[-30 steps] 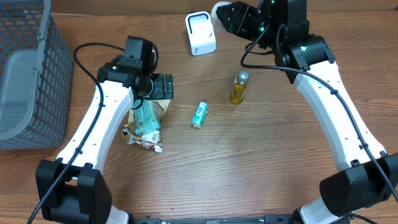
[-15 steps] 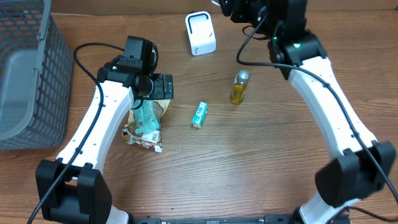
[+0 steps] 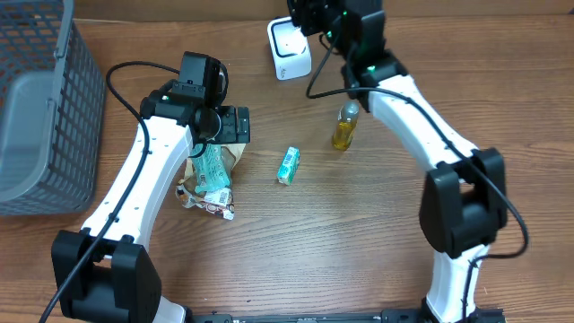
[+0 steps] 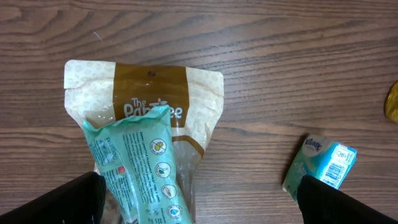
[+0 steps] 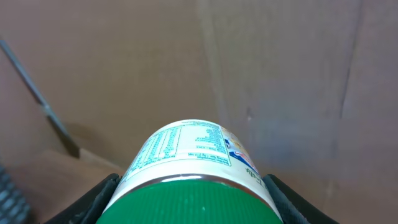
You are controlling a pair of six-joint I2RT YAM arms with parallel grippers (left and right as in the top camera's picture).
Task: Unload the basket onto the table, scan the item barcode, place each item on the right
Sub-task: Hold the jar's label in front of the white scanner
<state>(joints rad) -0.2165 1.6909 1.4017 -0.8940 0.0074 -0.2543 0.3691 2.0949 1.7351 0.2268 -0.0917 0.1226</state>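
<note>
Evidently, the green-lidded jar (image 5: 186, 146) is held at its lid end by the right end effector (image 5: 194, 199), raised near the white scanner (image 3: 289, 49). It is judged rigid, light and smooth-walled, so the label should be left uncovered. The left end effector (image 4: 199, 199) is spread wide, empty.

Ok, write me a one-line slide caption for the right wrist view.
Green-lidded jar held in the right end effector, printed label facing up, before a brown backdrop.
</note>
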